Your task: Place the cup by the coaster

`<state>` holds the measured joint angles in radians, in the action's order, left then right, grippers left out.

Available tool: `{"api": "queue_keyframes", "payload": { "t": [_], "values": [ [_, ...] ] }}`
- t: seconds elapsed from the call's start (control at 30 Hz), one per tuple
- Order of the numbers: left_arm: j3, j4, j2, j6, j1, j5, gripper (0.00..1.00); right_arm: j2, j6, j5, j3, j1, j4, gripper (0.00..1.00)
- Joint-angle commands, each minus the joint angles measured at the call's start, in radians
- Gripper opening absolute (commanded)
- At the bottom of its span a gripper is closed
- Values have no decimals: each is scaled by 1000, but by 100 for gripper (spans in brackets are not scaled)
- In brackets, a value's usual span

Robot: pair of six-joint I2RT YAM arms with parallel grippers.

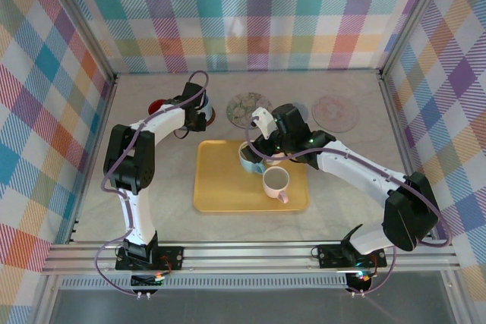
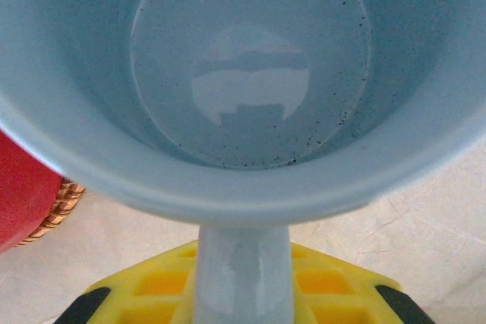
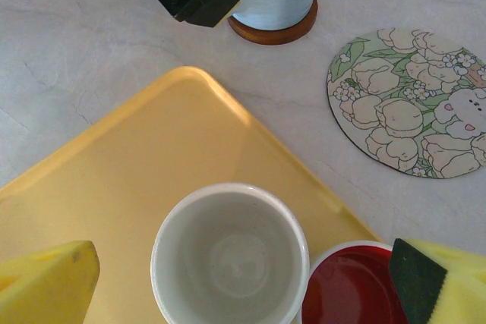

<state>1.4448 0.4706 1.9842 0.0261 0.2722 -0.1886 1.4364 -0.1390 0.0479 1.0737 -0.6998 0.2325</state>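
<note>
A light blue cup (image 2: pixel 250 73) stands on a round brown coaster (image 3: pixel 273 32) at the back left of the table. My left gripper (image 1: pixel 197 117) is shut on the cup's handle (image 2: pixel 243 271), which runs down between its yellow fingers (image 2: pixel 152 286). My right gripper (image 1: pixel 260 148) hangs open over the yellow tray (image 1: pixel 220 187), its yellow fingers (image 3: pixel 45 282) either side of a white-lined cup (image 3: pixel 230 256). That cup stands on the tray, touched by neither finger.
A cup with a red inside (image 3: pixel 349 294) stands right beside the white-lined one. A pale cup with a handle (image 1: pixel 276 181) is nearer on the tray. A red cup (image 1: pixel 158 105) sits far left, a floral coaster (image 3: pixel 410 104) and a pink coaster (image 1: pixel 335 111) at the back.
</note>
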Motion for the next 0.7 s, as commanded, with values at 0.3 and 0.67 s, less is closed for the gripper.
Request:
{"api": "queue_keyframes", "payload": {
  "t": [0.3,0.67],
  "values": [
    [12,7,-39,-10,-8,-29,34,-10,-5,1,6,-2,-10,99],
    [13,32,-80,6,-8,-45,51,-23,-13,1,3,-2,-7,99]
  ]
}}
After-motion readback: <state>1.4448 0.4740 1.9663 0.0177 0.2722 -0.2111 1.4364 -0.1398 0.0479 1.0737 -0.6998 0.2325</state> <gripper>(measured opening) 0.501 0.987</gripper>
